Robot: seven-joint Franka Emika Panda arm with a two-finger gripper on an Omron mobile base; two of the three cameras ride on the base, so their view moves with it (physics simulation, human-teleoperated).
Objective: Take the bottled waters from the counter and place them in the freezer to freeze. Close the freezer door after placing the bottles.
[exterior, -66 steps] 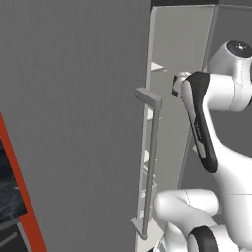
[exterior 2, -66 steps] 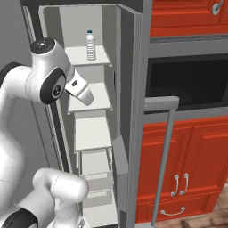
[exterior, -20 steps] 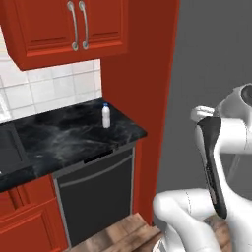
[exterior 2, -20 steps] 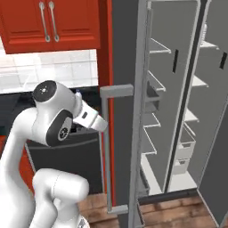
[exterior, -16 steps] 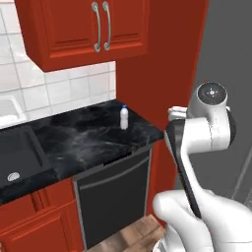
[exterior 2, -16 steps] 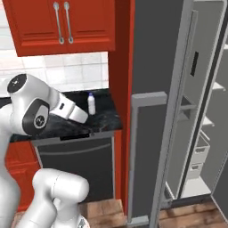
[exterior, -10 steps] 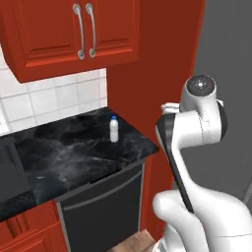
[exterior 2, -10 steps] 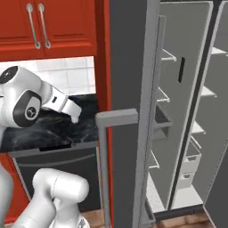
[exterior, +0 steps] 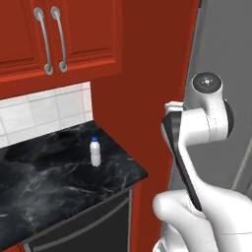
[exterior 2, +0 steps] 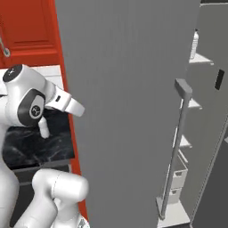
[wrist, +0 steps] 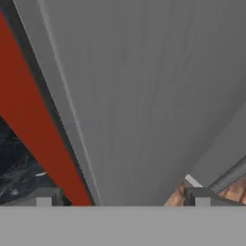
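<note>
The freezer door (exterior 2: 129,107), one tall flat grey panel, stands swung open, and its face takes up most of the right base view and the hand view. One long grey bar handle (exterior 2: 173,151) runs down it. Past its edge, the freezer (exterior 2: 202,111) shows white shelves stepping down a grey lining, and on the top shelf in sight stands one bottle (exterior 2: 194,42), too small to make out in detail.

One black marble-look counter (exterior: 59,187) with pale veins ends at a red side panel (exterior: 147,83); its front corner lies close to that panel. Above it hang two red cabinet doors (exterior: 59,34), each with one grey handle, over a strip of white tiles (exterior: 44,110).

One bottled water (exterior: 95,152) stands upright on the counter about midway between the back wall and the front edge, near the right end, with bare worktop all around it: clear, pale body, blue cap.

The gripper (wrist: 123,199) faces the door's grey face at close range, its two dark fingertips (wrist: 44,197) set wide apart with nothing between them. The narrow gap between door edge and red panel shows a dark strip.
</note>
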